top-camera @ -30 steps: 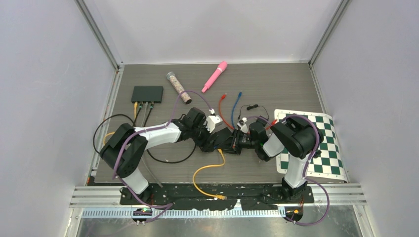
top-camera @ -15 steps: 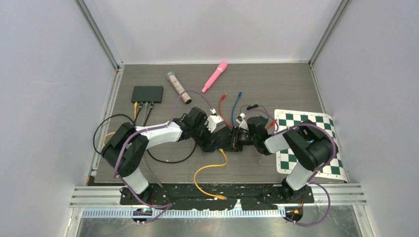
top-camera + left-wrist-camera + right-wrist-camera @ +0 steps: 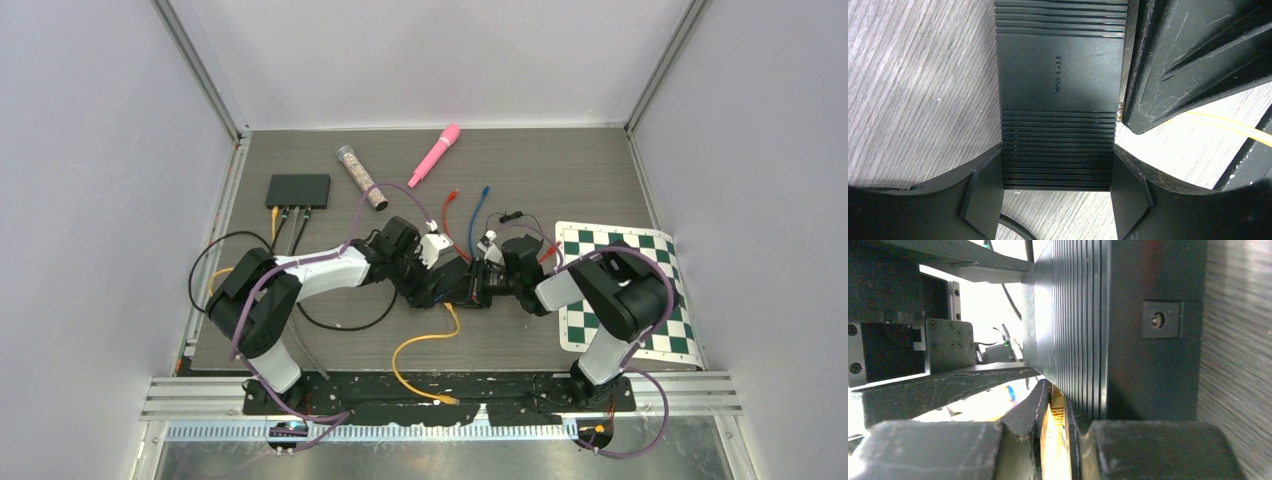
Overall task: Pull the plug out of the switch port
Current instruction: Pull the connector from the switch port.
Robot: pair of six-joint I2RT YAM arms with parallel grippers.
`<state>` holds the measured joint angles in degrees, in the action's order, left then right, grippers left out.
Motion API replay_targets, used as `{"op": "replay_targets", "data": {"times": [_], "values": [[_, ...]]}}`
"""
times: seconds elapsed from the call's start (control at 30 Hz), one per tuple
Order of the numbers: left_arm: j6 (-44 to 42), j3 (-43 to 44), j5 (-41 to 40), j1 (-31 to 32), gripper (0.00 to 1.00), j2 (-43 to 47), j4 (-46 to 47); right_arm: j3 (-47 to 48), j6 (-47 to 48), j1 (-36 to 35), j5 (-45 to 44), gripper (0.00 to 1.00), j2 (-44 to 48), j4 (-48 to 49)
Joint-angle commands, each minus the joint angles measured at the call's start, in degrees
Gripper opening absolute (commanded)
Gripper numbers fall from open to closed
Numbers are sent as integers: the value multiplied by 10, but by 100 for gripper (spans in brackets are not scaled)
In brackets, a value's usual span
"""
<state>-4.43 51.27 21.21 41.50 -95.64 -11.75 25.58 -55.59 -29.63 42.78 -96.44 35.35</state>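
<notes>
Yellow cable (image 3: 394, 366) loops up from worktop (image 3: 560, 180) near edge to the middle. There right hand (image 3: 1054, 450) pinches the plug (image 3: 1057, 412) at the switch (image 3: 1060, 75) side, looks seated; left hand (image 3: 1057, 192) clamps switch body. Brace switch firm, pull plug straight out along port, no twisting.
</notes>
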Motion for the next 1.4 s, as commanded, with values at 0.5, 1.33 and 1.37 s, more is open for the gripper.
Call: {"op": "replay_targets", "data": {"times": [0.5,1.33,1.37], "values": [[2,-20,6,3,50,-8,-21,-58,-124,-4,37,5,-37,183],[3,-38,-8,1,100,41,-2,27,158,1,-240,5,370,-361],[4,-40,-11,1,99,55,1,31,168,2,-253,5,401,-376]]}}
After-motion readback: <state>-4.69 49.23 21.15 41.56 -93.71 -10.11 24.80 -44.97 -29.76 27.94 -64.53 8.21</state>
